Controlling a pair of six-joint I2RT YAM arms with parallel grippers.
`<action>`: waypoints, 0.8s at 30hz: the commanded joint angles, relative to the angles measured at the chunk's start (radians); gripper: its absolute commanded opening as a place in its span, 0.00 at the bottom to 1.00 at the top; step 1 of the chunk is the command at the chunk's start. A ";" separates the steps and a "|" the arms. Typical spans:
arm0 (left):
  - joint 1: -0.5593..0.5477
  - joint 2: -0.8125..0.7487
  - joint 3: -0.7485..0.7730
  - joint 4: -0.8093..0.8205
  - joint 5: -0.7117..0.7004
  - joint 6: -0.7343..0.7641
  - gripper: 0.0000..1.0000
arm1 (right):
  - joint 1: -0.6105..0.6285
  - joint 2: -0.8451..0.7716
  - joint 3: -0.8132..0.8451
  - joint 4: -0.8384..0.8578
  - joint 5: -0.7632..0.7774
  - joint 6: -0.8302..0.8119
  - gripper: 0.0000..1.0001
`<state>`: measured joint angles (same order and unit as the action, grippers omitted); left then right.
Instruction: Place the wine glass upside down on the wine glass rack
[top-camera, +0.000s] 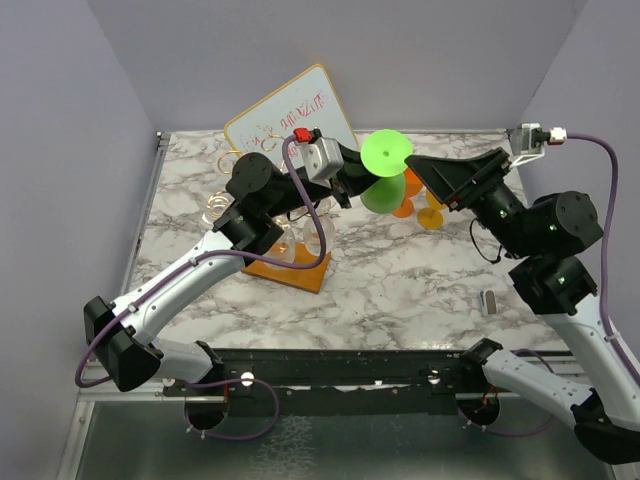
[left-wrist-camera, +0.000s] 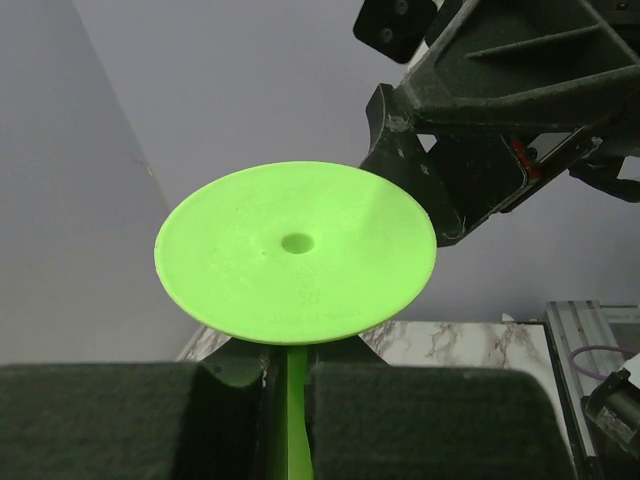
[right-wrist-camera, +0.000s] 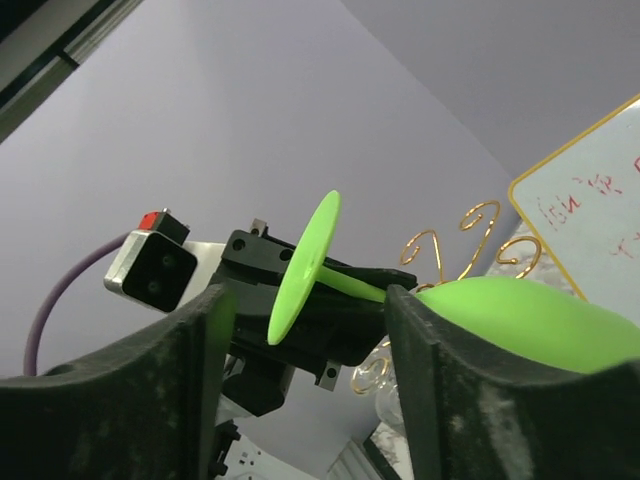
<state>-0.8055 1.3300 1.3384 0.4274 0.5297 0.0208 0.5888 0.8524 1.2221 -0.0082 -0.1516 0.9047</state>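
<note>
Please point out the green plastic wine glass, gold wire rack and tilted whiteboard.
Green plastic wine glass (left-wrist-camera: 295, 250): left wrist view, round foot.
Gold wire rack (top-camera: 300, 277): top external view, wooden base.
Tilted whiteboard (top-camera: 270, 120): top external view, white face.

I am seeing open room over the near marbled counter. The tilted rectangular whiteboard is closing off the back of the gold wire rack on its brown wooden base, and orange stemmed glasses are crowding its right.

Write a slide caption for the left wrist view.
Left gripper shut on the stem of an inverted bright green plastic wine glass, round foot up.
</note>
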 joint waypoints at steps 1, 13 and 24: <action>-0.003 -0.014 -0.005 0.007 0.026 0.021 0.00 | 0.002 0.046 0.041 -0.019 -0.041 0.033 0.61; -0.003 -0.045 -0.065 0.007 -0.050 0.030 0.36 | 0.002 0.140 0.106 -0.116 0.024 0.063 0.01; -0.003 -0.190 -0.133 -0.074 -0.320 -0.017 0.97 | 0.002 0.234 0.149 -0.056 0.148 0.008 0.01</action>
<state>-0.8043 1.2144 1.2068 0.3973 0.3561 0.0261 0.5896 1.0515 1.3258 -0.0959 -0.0719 0.9588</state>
